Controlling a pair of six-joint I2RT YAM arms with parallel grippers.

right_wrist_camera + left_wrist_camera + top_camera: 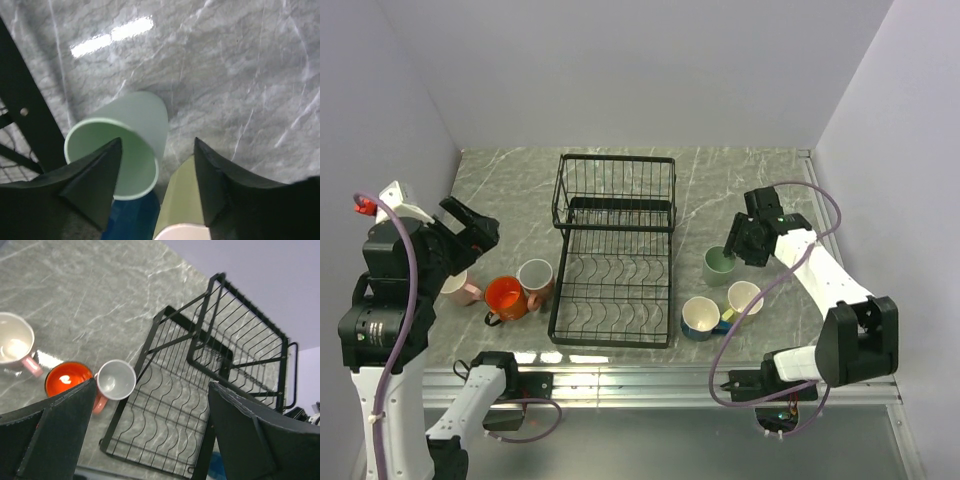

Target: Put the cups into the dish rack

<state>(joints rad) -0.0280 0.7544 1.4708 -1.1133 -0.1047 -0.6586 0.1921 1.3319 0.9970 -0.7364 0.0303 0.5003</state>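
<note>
The black wire dish rack (pixel 615 250) stands mid-table with no cups in it. Left of it stand a pink cup (pixel 455 288), an orange cup (pixel 505 297) and a salmon cup with a grey inside (pixel 536 278). My left gripper (pixel 480 228) hovers open above them, holding nothing; its view shows the same cups (pixel 116 380) and the rack (pixel 215 375). Right of the rack stand a pale green cup (pixel 720 265), a blue cup (pixel 700 317) and a yellow-green cup (pixel 744 297). My right gripper (pixel 157 142) is open just above the green cup (pixel 125 150), straddling its rim.
The blue cup (pixel 130 220) and the yellow-green cup (pixel 187 200) stand close against the green one. The rack's frame (pixel 25 115) is just left of the right gripper. Grey walls close in the table on three sides.
</note>
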